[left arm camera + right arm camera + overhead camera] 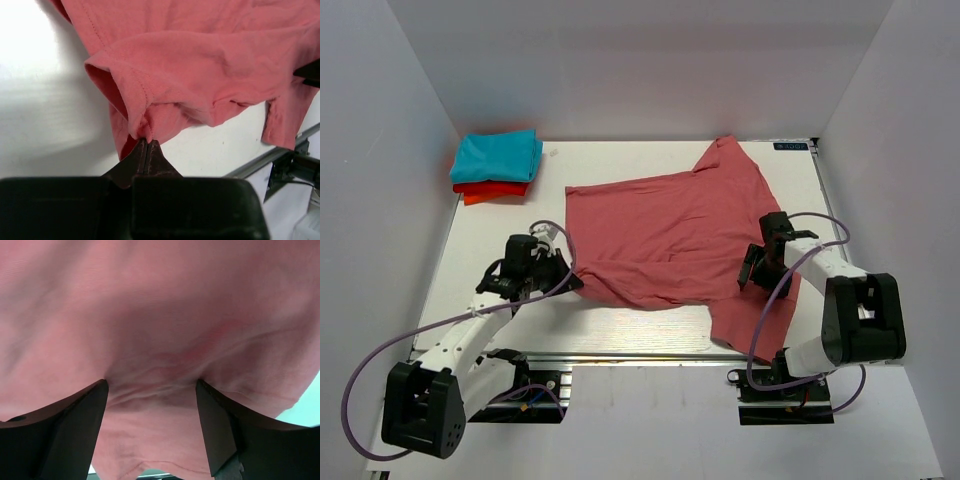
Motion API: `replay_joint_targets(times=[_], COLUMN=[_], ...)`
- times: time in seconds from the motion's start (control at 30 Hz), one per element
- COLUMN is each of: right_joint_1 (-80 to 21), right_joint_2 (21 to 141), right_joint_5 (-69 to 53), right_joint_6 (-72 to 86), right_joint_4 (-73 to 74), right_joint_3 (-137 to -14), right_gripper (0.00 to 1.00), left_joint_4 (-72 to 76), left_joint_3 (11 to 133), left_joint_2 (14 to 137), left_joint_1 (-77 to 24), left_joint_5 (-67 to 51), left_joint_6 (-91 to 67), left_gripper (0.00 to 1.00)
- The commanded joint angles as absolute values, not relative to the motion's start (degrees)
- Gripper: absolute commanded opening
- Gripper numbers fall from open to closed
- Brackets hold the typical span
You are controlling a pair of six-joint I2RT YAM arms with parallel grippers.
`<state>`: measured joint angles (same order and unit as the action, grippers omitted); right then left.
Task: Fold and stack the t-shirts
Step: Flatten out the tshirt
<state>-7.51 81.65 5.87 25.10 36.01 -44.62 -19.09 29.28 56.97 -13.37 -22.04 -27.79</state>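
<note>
Two grippers worked the near edge of the pink tee (670, 225), one toward each end of it. Nearest you on the left, your left gripper (146, 146) was pinched tight on a bunched bit of hem at the tee's near-left corner, with its jaws together and cloth caught at their tips. On the right, your right gripper (152, 385) had its jaws apart and its tips pressed down on the cloth, with a low ridge of fabric between them. It had clamped nothing that I could see.

From both grippers the body of the tee ran away toward the far side of the desk (490, 250). It lay mostly flat and open, with one sleeve pointing to the far edge and a flap hanging toward the near-right rim. The line from one gripper to the other ran left to right along that near edge, so I judged that your fold would go away from you, near edge over far, once the right side had a hold.

Farthest off, in the far-left corner, the turquoise tee (498, 155) sat folded on the orange-red tee (492, 191). They were well apart from the pink one and closer to your left arm.
</note>
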Motion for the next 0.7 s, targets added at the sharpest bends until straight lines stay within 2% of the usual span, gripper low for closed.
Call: replay_joint_targets(times=[0.0,0.27,0.4,0.43,0.47,0.53,0.57,0.67], right_joint_1=[-6.9,-5.7,-5.2,-5.1,-5.1,-5.0,-4.8,-5.1], right_joint_2=[83.7,86.1,86.4,86.6,86.9,87.5,87.6,86.1], right_joint_5=[9.1,9.4,9.6,9.7,9.7,9.5,9.6,8.1], right_joint_6=[29.2,29.6,29.6,29.5,29.6,29.2,29.1,28.1], right_joint_4=[36.9,36.7,36.8,36.8,36.8,37.0,36.7,33.7], right_joint_3=[-44.2,-45.4,-46.1,-46.2,-46.5,-47.1,-47.7,-47.8], right_gripper=[0.77,0.78,0.81,0.82,0.82,0.84,0.86,0.86], left_joint_4=[-24.8,-31.1,-38.4,-40.8,-46.4,-51.3,-53.8,-53.8], left_joint_3=[28.5,31.5,30.3,30.3,32.1,36.0,37.3,43.6], left_joint_2=[55.4,56.1,59.2,59.8,60.6,62.9,63.6,66.1], left_joint_1=[-13.6,-14.1,-14.2,-14.7,-14.7,-14.7,-14.7,-15.2], left_joint_5=[-25.1,-40.4,-48.8,-48.9,-47.1,-43.1,-39.6,-32.5], left_joint_6=[-28.5,-23.2,-17.6,-14.4,-12.5,-9.8,-9.8,-13.3], left_gripper=[0.0,0.16,0.28,0.33,0.54,0.79,1.0,1.0])
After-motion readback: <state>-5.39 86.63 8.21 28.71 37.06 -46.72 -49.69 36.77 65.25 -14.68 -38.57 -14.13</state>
